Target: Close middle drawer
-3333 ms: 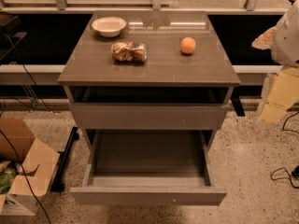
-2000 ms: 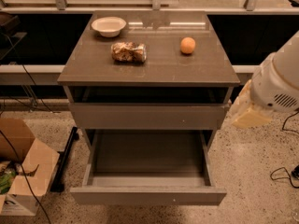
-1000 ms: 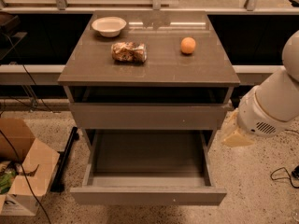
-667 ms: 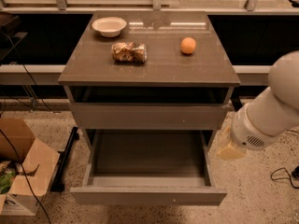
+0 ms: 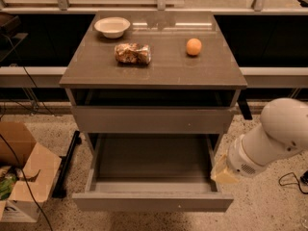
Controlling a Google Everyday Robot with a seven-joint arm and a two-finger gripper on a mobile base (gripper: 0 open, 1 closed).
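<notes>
The middle drawer (image 5: 153, 201) is pulled far out of the grey-brown cabinet. It is a long, empty tray (image 5: 154, 158) with a low flat front panel that bears a tiny pale speck. Above it is the grey drawer with the taller front panel (image 5: 153, 120), pushed in. My white arm (image 5: 276, 134) comes in from the right. Its cream-coloured gripper end (image 5: 223, 171) hangs just beside the open drawer's right wall, near its front right corner.
On the cabinet top (image 5: 159, 73) are a white bowl (image 5: 111, 26), a wrapped snack bag (image 5: 133, 53) and an orange (image 5: 194, 46). An open cardboard box (image 5: 19, 177) stands on the floor at the left. A black cable (image 5: 288, 179) lies at the right.
My arm has come down and to the left from the right edge, bringing the gripper end next to the open drawer's right front corner. The drawer has not moved.
</notes>
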